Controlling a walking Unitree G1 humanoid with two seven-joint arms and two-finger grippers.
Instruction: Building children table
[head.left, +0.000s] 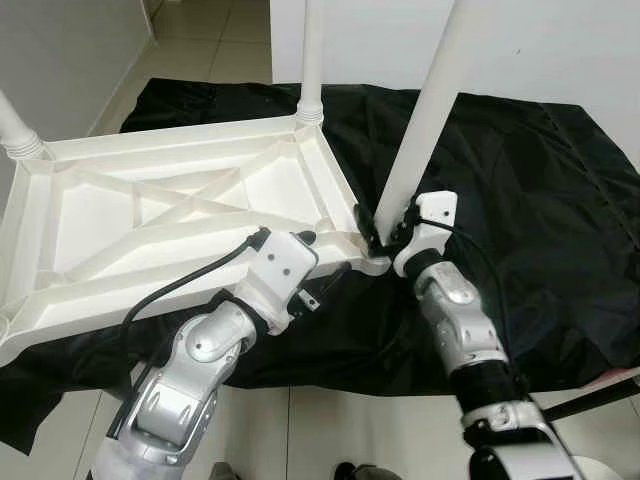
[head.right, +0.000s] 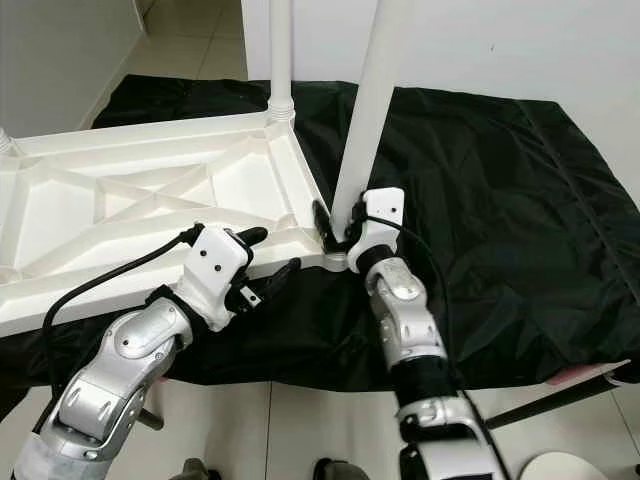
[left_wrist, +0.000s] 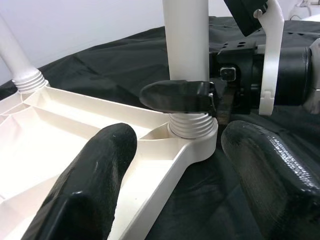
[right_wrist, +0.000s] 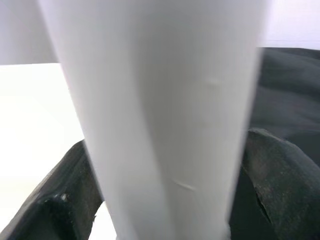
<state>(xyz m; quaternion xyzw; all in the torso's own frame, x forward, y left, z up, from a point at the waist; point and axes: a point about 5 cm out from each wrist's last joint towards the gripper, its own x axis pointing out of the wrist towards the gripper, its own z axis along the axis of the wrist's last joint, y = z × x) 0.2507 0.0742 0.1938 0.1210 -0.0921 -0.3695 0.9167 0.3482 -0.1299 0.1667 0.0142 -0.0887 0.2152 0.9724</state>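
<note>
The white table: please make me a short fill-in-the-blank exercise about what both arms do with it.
1. The right gripper is closed around a white ___.
2. The table top lies upside down on a ___ cloth.
3. The left gripper, jaws ___, straddles the table's rim near that corner.

Missing words: leg; black; open

White plastic children's table top (head.left: 180, 205) lying upside down, ribbed underside up, on black cloth; white legs stand in corner sockets: far leg (head.left: 312, 50) upright, near-corner leg (head.left: 425, 110) leaning, threaded base seated.
</note>
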